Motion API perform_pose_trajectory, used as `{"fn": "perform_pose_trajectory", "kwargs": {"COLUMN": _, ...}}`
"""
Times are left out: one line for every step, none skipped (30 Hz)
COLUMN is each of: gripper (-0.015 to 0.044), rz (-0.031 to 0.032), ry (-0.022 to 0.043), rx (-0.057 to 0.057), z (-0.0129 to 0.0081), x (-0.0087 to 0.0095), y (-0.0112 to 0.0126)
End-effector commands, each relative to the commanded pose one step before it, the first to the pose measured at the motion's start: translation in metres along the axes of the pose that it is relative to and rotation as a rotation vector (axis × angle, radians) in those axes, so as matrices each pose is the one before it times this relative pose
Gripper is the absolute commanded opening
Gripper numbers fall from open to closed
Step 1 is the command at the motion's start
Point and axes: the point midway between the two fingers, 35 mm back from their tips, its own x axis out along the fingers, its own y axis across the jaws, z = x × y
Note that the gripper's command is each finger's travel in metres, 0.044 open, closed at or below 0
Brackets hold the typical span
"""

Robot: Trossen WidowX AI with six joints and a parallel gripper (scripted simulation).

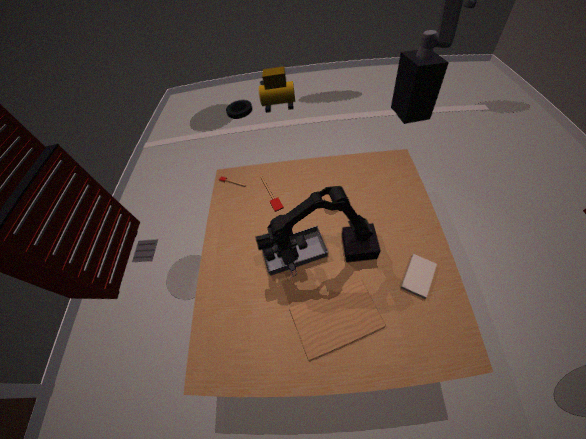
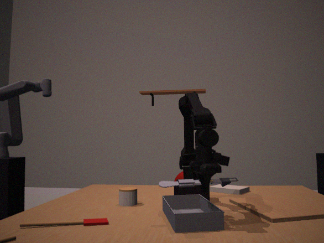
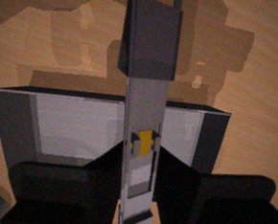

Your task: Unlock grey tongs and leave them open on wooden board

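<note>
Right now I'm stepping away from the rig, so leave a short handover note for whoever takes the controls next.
Gripper: shut on the grey tongs.
Tongs: lifted off the roasting tin, held roughly level above it, arms together. The tin is otherwise bare inside.
Wooden board: nothing on it, lying beside the tin.
Done: pickup.
Left: tilt the tips down, squeeze to release the lock near the hinge, carry the tongs to the board, set them down open, then open the gripper and let go.
</note>
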Motion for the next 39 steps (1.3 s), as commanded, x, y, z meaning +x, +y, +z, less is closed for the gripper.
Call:
{"fn": "perform_pose_trajectory", "kwargs": {"gripper": -0.015, "rz": 0.00456, "ry": 0.0081, "rx": 0.0065, "z": -0.00086, "x": -0.0008, "y": -0.00026}}
{"fn": "perform_pose_trajectory", "kwargs": {"gripper": -0.015, "rz": -0.00335, "ry": -0.0077, "rx": -0.0029, "z": 0.00182, "x": 0.00061, "y": 0.00003}}
{"fn": "perform_pose_trajectory", "kwargs": {"gripper": -0.015, "rz": 0.00008, "ry": -0.00017, "rx": 0.0059, "z": 0.00189, "x": -0.0003, "y": -0.00043}}
{"fn": "perform_pose_trajectory", "kwargs": {"gripper": -0.015, "rz": 0.00012, "ry": -0.00024, "rx": 0.0089, "z": 0.00283, "x": -0.00045, "y": -0.0006}}
{"fn": "perform_pose_trajectory", "kwargs": {"gripper": -0.015, "rz": 0.00017, "ry": -0.00032, "rx": 0.0119, "z": 0.00381, "x": -0.00061, "y": -0.00073}}
{"fn": "perform_pose_trajectory", "kwargs": {"gripper": -0.015, "rz": 0.00021, "ry": -0.00036, "rx": 0.0144, "z": 0.00463, "x": -0.00073, "y": -0.00077}}
{"fn": "perform_pose_trajectory", "kwargs": {"gripper": -0.015, "rz": -0.0002, "ry": -0.00079, "rx": 0.0141, "z": 0.00545, "x": -0.00081, "y": -0.00059}}
{"fn": "perform_pose_trajectory", "kwargs": {"gripper": -0.015, "rz": 0.00027, "ry": -0.00038, "rx": 0.0172, "z": 0.00559, "x": -0.00089, "y": -0.0006}}
{"fn": "perform_pose_trajectory", "kwargs": {"gripper": -0.015, "rz": 0.00028, "ry": -0.00037, "rx": 0.0179, "z": 0.00583, "x": -0.00092, "y": -0.00043}}
{"fn": "perform_pose_trajectory", "kwargs": {"gripper": -0.015, "rz": 0.00028, "ry": -0.00034, "rx": 0.018, "z": 0.00588, "x": -0.00093, "y": -0.00023}}
{"fn": "perform_pose_trajectory", "kwargs": {"gripper": -0.015, "rz": 0.00028, "ry": -0.00032, "rx": 0.018, "z": 0.0059, "x": -0.00094, "y": -0.00003}}
{"fn": "perform_pose_trajectory", "kwargs": {"gripper": -0.015, "rz": 0.00028, "ry": -0.00029, "rx": 0.018, "z": 0.00591, "x": -0.00094, "y": 0.00018}}
{"fn": "perform_pose_trajectory", "kwargs": {"gripper": -0.015, "rz": 0.00011, "ry": -0.00039, "rx": 0.0182, "z": 0.0059, "x": -0.00096, "y": 0.00036}}
{"fn": "perform_pose_trajectory", "kwargs": {"gripper": -0.015, "rz": 0.00028, "ry": -0.00024, "rx": 0.018, "z": 0.0059, "x": -0.00095, "y": 0.00059}}
{"fn": "perform_pose_trajectory", "kwargs": {"gripper": -0.015, "rz": 0.00027, "ry": -0.00021, "rx": 0.018, "z": 0.00588, "x": -0.00096, "y": 0.0008}}
{"fn": "perform_pose_trajectory", "kwargs": {"gripper": -0.015, "rz": 0.00026, "ry": -0.00019, "rx": 0.018, "z": 0.00586, "x": -0.00096, "y": 0.001}}
{"fn": "perform_pose_trajectory", "kwargs": {"gripper": -0.015, "rz": 0.00025, "ry": -0.00016, "rx": 0.018, "z": 0.00583, "x": -0.00097, "y": 0.00121}}
{"fn": "perform_pose_trajectory", "kwargs": {"gripper": -0.015, "rz": 0.00023, "ry": -0.00014, "rx": 0.018, "z": 0.0058, "x": -0.00097, "y": 0.00141}}
{"fn": "perform_pose_trajectory", "kwargs": {"gripper": -0.015, "rz": 0.00022, "ry": -0.00012, "rx": 0.018, "z": 0.00575, "x": -0.00098, "y": 0.00162}}
{"fn": "perform_pose_trajectory", "kwargs": {"gripper": -0.015, "rz": 0.0002, "ry": -0.0001, "rx": 0.018, "z": 0.0057, "x": -0.00098, "y": 0.00182}}
{"fn": "perform_pose_trajectory", "kwargs": {"gripper": -0.015, "rz": 0.00019, "ry": -0.00008, "rx": 0.018, "z": 0.00564, "x": -0.00099, "y": 0.00202}}
{"fn": "perform_pose_trajectory", "kwargs": {"gripper": -0.015, "rz": 0.00017, "ry": -0.00007, "rx": 0.018, "z": 0.00558, "x": -0.00099, "y": 0.00222}}
{"fn": "perform_pose_trajectory", "kwargs": {"gripper": -0.015, "rz": 0.00015, "ry": -0.00005, "rx": 0.018, "z": 0.00551, "x": -0.001, "y": 0.00242}}
{"fn": "perform_pose_trajectory", "kwargs": {"gripper": -0.015, "rz": -0.00048, "ry": 0.00002, "rx": 0.0167, "z": 0.00567, "x": -0.00113, "y": 0.00269}}
{"fn": "perform_pose_trajectory", "kwargs": {"gripper": -0.015, "rz": -0.00026, "ry": 0.00036, "rx": 0.0183, "z": 0.00521, "x": -0.001, "y": 0.00282}}
{"fn": "perform_pose_trajectory", "kwargs": {"gripper": -0.015, "rz": 0.00022, "ry": -0.00013, "rx": 0.0181, "z": 0.00526, "x": -0.00099, "y": 0.00298}}
{"fn": "perform_pose_trajectory", "kwargs": {"gripper": -0.015, "rz": 0.00021, "ry": -0.00005, "rx": 0.0181, "z": 0.00513, "x": -0.00101, "y": 0.00315}}
{"fn": "perform_pose_trajectory", "kwargs": {"gripper": -0.015, "rz": 0.00019, "ry": -0.00004, "rx": 0.0181, "z": 0.00503, "x": -0.00102, "y": 0.00334}}
{"fn": "perform_pose_trajectory", "kwargs": {"gripper": -0.015, "rz": 0.00012, "ry": 0.00002, "rx": 0.0181, "z": 0.00492, "x": -0.001, "y": 0.00355}}
{"fn": "perform_pose_trajectory", "kwargs": {"gripper": -0.015, "rz": 0.00016, "ry": -0.00001, "rx": 0.0182, "z": 0.00478, "x": -0.00103, "y": 0.00369}}
{"fn": "perform_pose_trajectory", "kwargs": {"gripper": -0.015, "rz": 0.00014, "ry": -0.00002, "rx": 0.0181, "z": 0.00468, "x": -0.00104, "y": 0.00385}}
{"fn": "perform_pose_trajectory", "kwargs": {"gripper": -0.015, "rz": 0.0001, "ry": -0.00001, "rx": 0.0147, "z": 0.00369, "x": -0.00084, "y": 0.00325}}
{"fn": "perform_pose_trajectory", "kwargs": {"gripper": -0.015, "rz": 0.00005, "ry": 0.0, "rx": 0.0089, "z": 0.00218, "x": -0.00051, "y": 0.00203}}
{"fn": "perform_pose_trajectory", "kwargs": {"gripper": -0.015, "rz": 0.00002, "ry": 0.0, "rx": 0.003, "z": 0.00072, "x": -0.00017, "y": 0.00069}}
{"fn": "perform_pose_trajectory", "kwargs": {"gripper": -0.015, "rz": 0.0, "ry": 0.0, "rx": 0.0, "z": 0.0, "x": 0.0, "y": 0.0}}
{"fn": "perform_pose_trajectory", "kwargs": {"gripper": -0.015, "rz": 0.0, "ry": 0.0, "rx": 0.0, "z": 0.0, "x": 0.0, "y": 0.0}}
{"fn": "perform_pose_trajectory", "kwargs": {"gripper": -0.015, "rz": 0.0, "ry": 0.0, "rx": 0.0, "z": 0.0, "x": 0.0, "y": 0.0}}
{"fn": "perform_pose_trajectory", "kwargs": {"gripper": -0.015, "rz": 0.0, "ry": 0.0, "rx": 0.0, "z": 0.0, "x": 0.0, "y": 0.0}}
{"fn": "perform_pose_trajectory", "kwargs": {"gripper": -0.015, "rz": 0.00009, "ry": -0.00008, "rx": 0.003, "z": 0.00075, "x": -0.00001, "y": 0.0007}}
